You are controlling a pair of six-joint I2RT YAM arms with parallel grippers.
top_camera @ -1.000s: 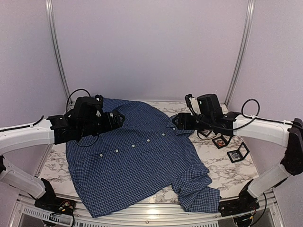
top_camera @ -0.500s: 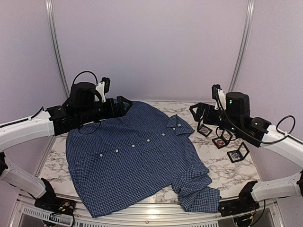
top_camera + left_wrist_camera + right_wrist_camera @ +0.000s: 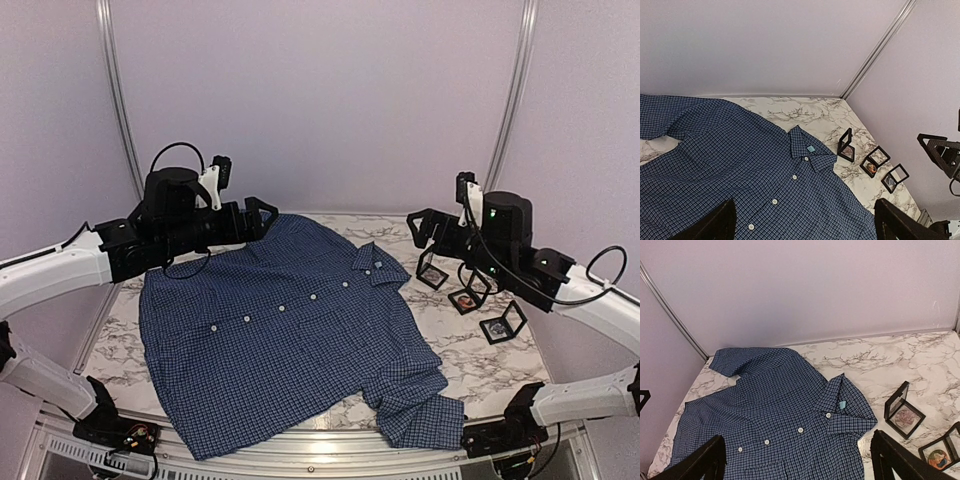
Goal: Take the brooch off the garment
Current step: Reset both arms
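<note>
The dark blue checked shirt [image 3: 280,340] lies spread flat, front up, on the marble table [image 3: 470,365]. Its collar [image 3: 847,405] points toward the right side and its row of white buttons [image 3: 281,309] is done up. No pin shows anywhere on the cloth in any view. The only small mark there is a pale blue label [image 3: 811,148] inside the collar.

The brooch [image 3: 938,458], a small round orange-and-pale piece, rests inside the middle black frame [image 3: 884,152] of three set on the table just beside the collar, clear of the fabric. An upright frame [image 3: 903,415] holding a pale pinkish disc stands on its far side. A third frame [image 3: 503,325] with something bluish lies nearer the arm bases.

The left gripper [image 3: 262,213] hangs in the air above the far left sleeve, and the right gripper [image 3: 417,228] hovers above the frames. Both have their jaws spread wide and carry nothing; each wrist view shows only open space between the dark fingers [image 3: 715,225].

As far as these views show, the removal looks finished: the shirt is bare of the pin and the brooch sits off it. At most, the arms have only to draw back.
</note>
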